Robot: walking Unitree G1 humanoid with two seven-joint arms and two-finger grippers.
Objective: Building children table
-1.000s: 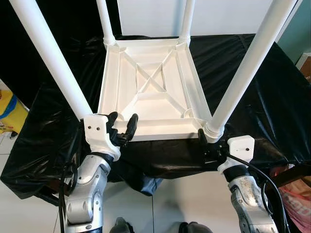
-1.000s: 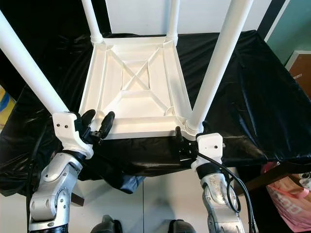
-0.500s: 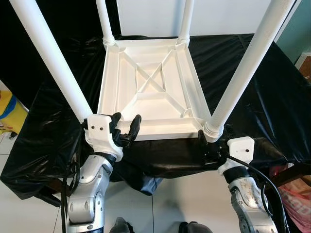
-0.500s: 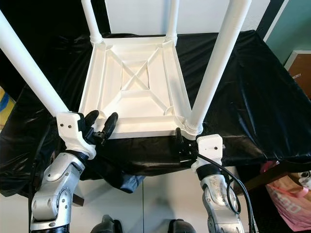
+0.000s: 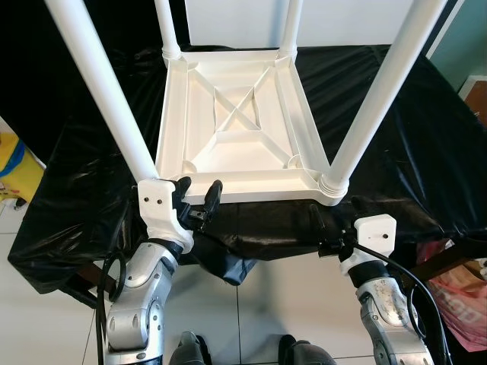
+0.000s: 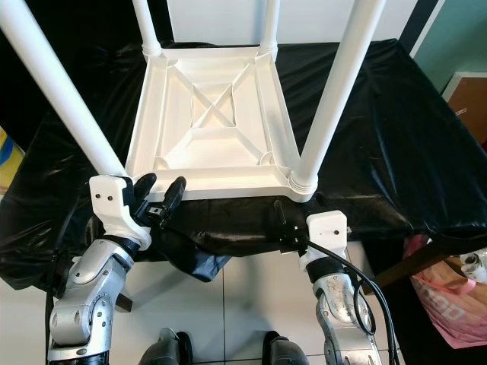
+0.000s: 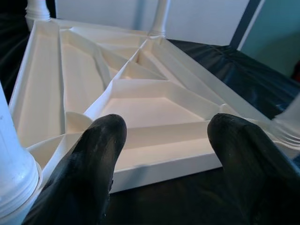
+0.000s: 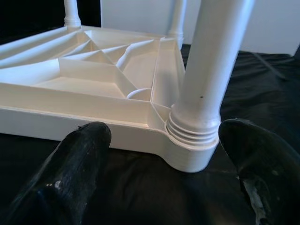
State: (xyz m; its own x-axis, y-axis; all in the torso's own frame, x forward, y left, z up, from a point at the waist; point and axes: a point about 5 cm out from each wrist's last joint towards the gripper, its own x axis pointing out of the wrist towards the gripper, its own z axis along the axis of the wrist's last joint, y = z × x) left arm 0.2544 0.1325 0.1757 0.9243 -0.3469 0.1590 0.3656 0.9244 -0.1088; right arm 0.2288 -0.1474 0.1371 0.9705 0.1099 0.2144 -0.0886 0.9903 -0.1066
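Note:
A white children's table (image 5: 251, 190) lies upside down on a black-draped surface, with its four legs pointing up. My left gripper (image 5: 198, 194) is open at the near rim, just inside the near-left leg (image 5: 103, 99). In the left wrist view its fingertips (image 7: 101, 140) straddle the rim and hold nothing. My right gripper (image 8: 164, 154) is open too, low in front of the near-right corner. The screwed-in base of the near-right leg (image 8: 201, 117) stands between its fingers, apart from both.
The black cloth (image 5: 411, 152) hangs over the front edge above white floor tiles (image 5: 289, 304). A yellow object (image 5: 14, 163) sits on the floor at left and a pink bag (image 6: 449, 304) at right. A white panel (image 5: 236, 23) stands behind.
The whole picture has shifted, so the camera moved. Both grippers now sit slightly farther back from the table's near rim; the left one has edged right. Both stay open.

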